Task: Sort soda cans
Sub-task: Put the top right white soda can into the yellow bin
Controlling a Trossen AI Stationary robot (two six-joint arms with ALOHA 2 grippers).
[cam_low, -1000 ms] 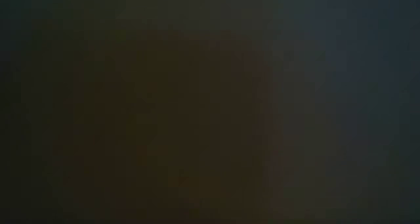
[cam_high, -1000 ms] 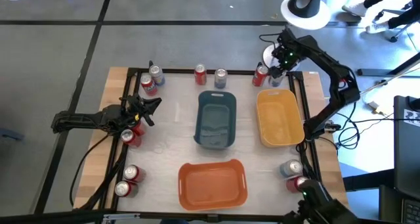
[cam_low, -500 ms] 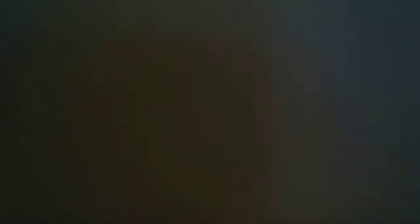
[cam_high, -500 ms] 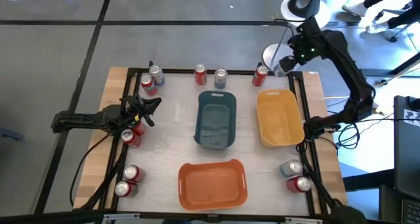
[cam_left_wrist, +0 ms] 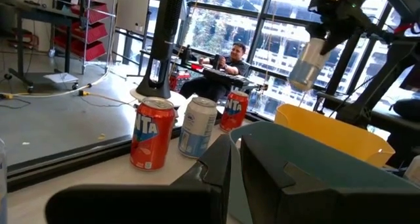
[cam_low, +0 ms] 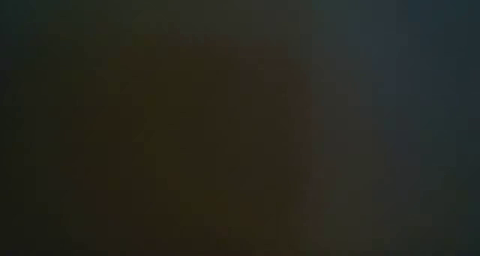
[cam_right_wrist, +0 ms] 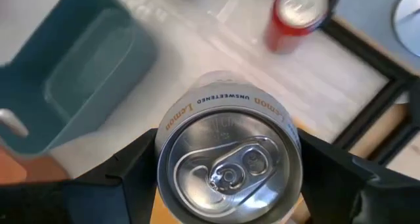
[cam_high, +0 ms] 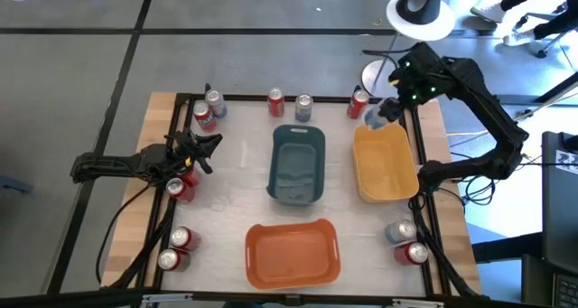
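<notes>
One silver can (cam_right_wrist: 228, 159) is clamped in the right gripper (cam_high: 384, 111), jaws spread wide around its body, lifted clear of the table over the far end of the yellow bin (cam_high: 386, 163); step in hand, by my reading: carry-and-drop of a silver can. Left gripper (cam_high: 200, 147) closed on nothing, parked at the table's left side near a red can (cam_high: 180, 188). Remaining cans stand around the table's edge: a far row, left-side pairs, two at near right. Blue bin (cam_high: 298, 163) and orange bin (cam_high: 293, 251) look empty. Low view dark; nothing read from it. Next move likely calls for centring the can over the yellow bin, lowering, then releasing; which bin is meant for silver cannot be told.
</notes>
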